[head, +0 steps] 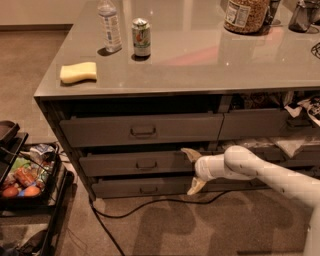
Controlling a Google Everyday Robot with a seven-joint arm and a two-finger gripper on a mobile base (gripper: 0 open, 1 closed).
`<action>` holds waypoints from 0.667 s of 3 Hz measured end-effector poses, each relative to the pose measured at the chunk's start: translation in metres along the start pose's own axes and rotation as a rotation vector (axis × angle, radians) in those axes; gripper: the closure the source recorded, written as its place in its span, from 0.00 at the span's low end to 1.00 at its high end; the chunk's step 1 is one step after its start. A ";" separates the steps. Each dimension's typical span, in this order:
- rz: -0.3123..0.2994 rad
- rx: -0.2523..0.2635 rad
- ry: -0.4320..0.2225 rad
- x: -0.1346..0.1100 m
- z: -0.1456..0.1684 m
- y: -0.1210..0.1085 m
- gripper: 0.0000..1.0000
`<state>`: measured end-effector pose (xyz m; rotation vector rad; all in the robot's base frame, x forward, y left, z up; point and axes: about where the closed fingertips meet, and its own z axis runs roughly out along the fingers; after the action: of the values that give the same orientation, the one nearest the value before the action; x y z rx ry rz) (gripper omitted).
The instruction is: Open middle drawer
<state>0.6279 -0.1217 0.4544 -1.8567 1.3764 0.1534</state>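
The middle drawer point(115, 165) is a wide dark-grey front under the counter, with a small loop handle point(146, 164) at its centre. A dark gap shows above its top edge. My gripper point(192, 170), white with tan fingers, hangs in front of the drawer's right end, well to the right of the handle. Its fingers are open, one fingertip point(188, 151) up at the drawer's top edge and the other down by the lowest drawer. Nothing is between them. The white arm point(265, 175) comes in from the right.
A taller top drawer point(142, 131) and a slim bottom drawer point(145, 189) flank the middle one. A black cable point(150, 202) runs over the carpet below. A cart with food point(22, 180) stands at left. The counter holds a sponge point(78, 72), bottle point(110, 26), can point(141, 37) and jar point(245, 15).
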 end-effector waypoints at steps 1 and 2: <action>-0.014 -0.137 0.006 0.003 0.017 0.000 0.00; -0.014 -0.137 0.007 0.003 0.017 0.000 0.00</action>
<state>0.6352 -0.1129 0.4407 -1.9801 1.3872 0.2399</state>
